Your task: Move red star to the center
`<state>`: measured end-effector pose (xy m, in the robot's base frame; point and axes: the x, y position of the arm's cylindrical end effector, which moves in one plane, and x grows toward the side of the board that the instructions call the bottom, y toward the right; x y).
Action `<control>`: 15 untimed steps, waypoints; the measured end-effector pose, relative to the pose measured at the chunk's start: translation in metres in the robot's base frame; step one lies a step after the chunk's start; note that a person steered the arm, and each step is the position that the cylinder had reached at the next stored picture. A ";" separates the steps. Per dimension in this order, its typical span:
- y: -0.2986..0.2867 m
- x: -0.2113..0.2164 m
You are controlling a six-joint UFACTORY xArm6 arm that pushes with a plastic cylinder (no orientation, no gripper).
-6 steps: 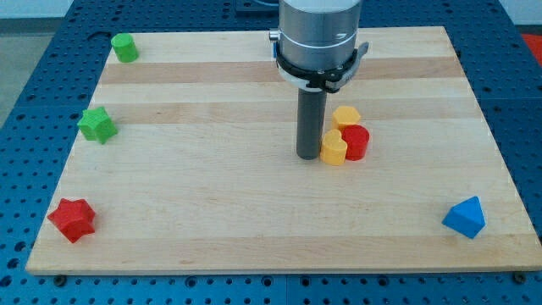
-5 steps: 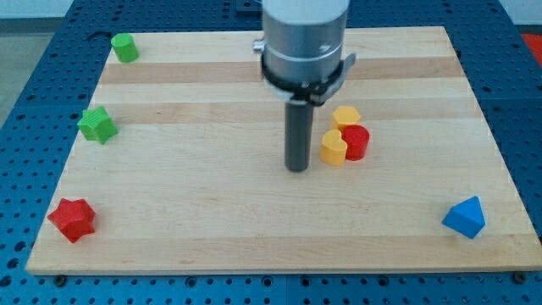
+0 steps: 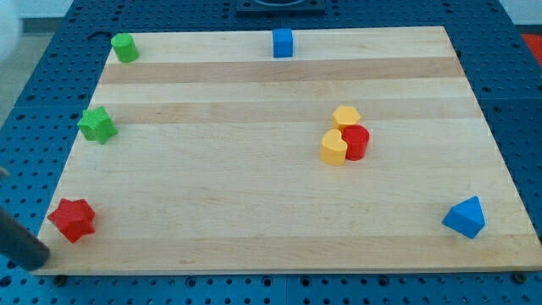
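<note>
Look to the view's bottom left and you find the red star (image 3: 72, 219), a chunky, glossy block with blunt points, lying flat on the pale wooden desk (image 3: 212, 186) near its corner. Just to its left, at the desk's edge, you see my tip (image 3: 34, 263), the dark rod slanting in from the view's left, near the star but apart from it; it carries no fingers, so there is nothing to stand apart or together. Up the left side sit a green star (image 3: 97, 125) and a green cylinder (image 3: 125, 47). A blue cube (image 3: 282, 42) stands at the top edge. Right of centre, a yellow heart, a yellow hexagon and a red cylinder (image 3: 356, 142) touch in a cluster. A blue triangular block (image 3: 465, 217) sits bottom right.
</note>
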<state>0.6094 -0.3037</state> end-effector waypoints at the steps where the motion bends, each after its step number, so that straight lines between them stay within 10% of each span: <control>1: -0.001 -0.018; 4: 0.099 -0.115; 7: 0.001 -0.077; 10: 0.130 -0.110; 13: 0.049 -0.059; 15: 0.127 -0.079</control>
<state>0.5304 -0.1770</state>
